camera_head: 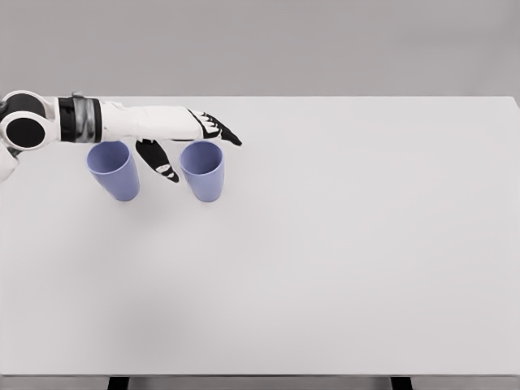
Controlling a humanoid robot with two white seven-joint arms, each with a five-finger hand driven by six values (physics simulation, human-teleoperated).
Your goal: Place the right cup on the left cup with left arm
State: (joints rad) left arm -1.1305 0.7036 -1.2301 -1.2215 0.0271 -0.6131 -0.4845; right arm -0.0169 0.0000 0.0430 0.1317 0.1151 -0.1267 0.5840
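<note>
Two lavender-blue cups stand upright on the white table (325, 260). The left cup (114, 171) is near the table's left side, and the right cup (203, 171) stands a short way to its right. My left hand (195, 142) reaches in from the left edge, above and just behind both cups. Its fingers are spread and hold nothing. The thumb hangs down between the two cups, while the fingertips (230, 136) extend over the right cup's far rim. The forearm partly hides the left cup's far rim. The cups stand apart from each other.
The table's far edge runs just behind the hand, and its front edge lies along the bottom of the view.
</note>
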